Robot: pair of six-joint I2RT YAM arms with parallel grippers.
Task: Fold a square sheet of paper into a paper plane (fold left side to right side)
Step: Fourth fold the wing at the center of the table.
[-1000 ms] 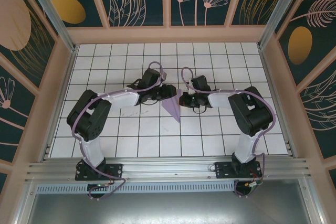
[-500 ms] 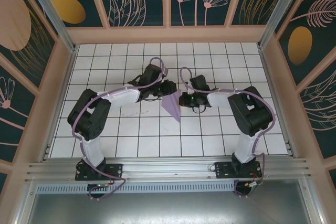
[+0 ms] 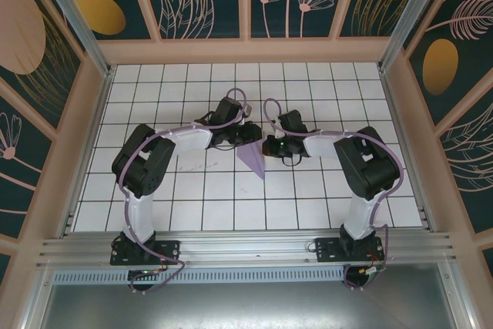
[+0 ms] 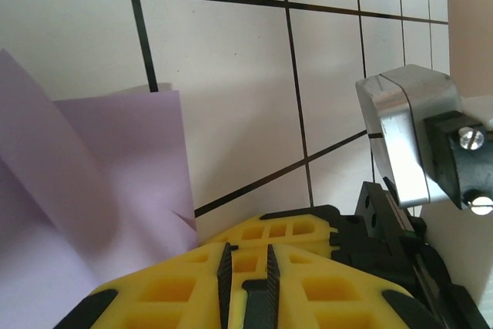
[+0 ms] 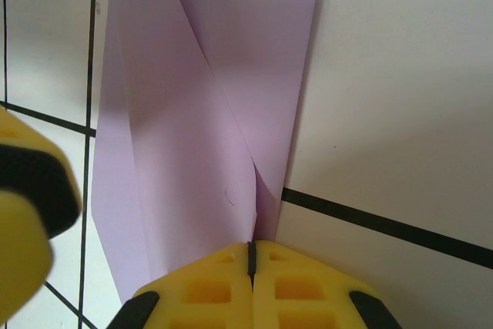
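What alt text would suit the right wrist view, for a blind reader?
Closed yellow jaws of the right gripper pinch a folded lavender paper lying on a white table with black grid lines. The left gripper's yellow finger shows at the left edge.

Two black-and-white arms bolted along an aluminium rail

Toward the rail's left end, the left arm stands on a black base plate, and the right arm has a matching plate toward the rail's right end. Both arms have smooth white link shells between bulky, rounded black joint housings. A lavender cable loops off the left arm beyond the rail, and another off the right arm. More cable coils just on the near side of the rail, under each plate. The left gripper and the right gripper have bright yellow fingers moulded with rectangular recesses and edged in black. In the left wrist view, a rounded silver block on a black mount shows two shiny screw heads.
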